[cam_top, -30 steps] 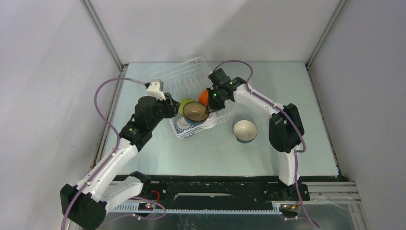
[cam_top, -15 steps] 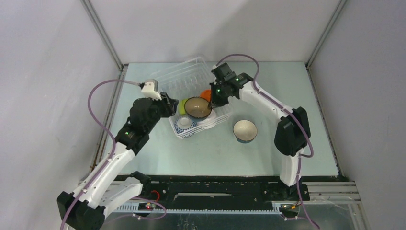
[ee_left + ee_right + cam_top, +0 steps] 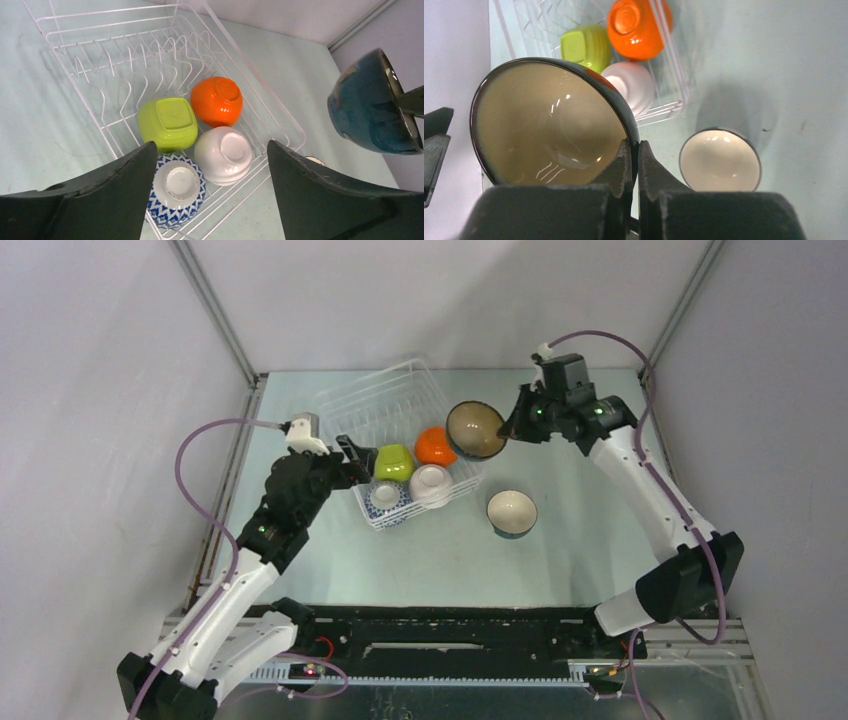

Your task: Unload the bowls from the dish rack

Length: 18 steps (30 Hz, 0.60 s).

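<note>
- Our left gripper (image 3: 210, 147) hovers empty, jaws wide, over the rack's (image 3: 380, 405) near end, arm reaching forward.
- Lime bowl (image 3: 169, 121), orange bowl (image 3: 216, 101), white bowl (image 3: 223, 155) and patterned bowl (image 3: 179, 185) lie upturned inside.
- Our right gripper (image 3: 634, 150), arm stretched high, pinches the dark bowl (image 3: 475, 430) by its rim, tilted, at the rack's right edge.
- We should level it, then lower it onto the worktop (image 3: 600, 540), clear of the cream bowl (image 3: 511, 512).

We see a robot test cell in a lab. Plain grey panels (image 3: 90, 440) on aluminium struts (image 3: 215, 312) box in a pale green table (image 3: 580, 550), and a black mounting rail (image 3: 450, 620) runs along the frame's bottom edge.
</note>
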Motion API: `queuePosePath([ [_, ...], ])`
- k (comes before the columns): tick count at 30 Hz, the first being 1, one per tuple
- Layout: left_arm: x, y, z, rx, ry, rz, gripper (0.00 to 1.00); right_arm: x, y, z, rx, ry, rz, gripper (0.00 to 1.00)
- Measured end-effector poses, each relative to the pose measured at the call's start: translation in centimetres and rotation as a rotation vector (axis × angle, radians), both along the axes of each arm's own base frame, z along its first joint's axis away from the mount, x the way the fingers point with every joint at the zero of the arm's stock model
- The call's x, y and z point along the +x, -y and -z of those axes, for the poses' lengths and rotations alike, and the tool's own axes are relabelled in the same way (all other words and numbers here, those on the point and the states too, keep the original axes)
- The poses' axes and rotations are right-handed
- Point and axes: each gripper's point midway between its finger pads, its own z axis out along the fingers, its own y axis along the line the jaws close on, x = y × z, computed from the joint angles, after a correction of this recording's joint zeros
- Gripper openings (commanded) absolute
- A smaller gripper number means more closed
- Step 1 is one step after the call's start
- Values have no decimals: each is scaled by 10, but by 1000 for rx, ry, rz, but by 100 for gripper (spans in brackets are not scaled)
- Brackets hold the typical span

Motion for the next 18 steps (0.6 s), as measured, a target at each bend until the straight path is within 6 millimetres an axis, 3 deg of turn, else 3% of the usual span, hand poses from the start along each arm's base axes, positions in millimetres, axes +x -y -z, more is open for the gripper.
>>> queuePosePath([
  [2,0,1,-2,-9,6,0,99,1,18,-1,5,0,40,0],
  [5,0,1,-5,-22,14,-2,100,5,46,8,-3,-16,105,0],
  [13,-7,-1,0,-56,0,-8,100,1,121,64,-82,-133,316,0],
  [18,-10,0,4,-60,-21,-1,100,6,152,77,-158,-145,429,0],
])
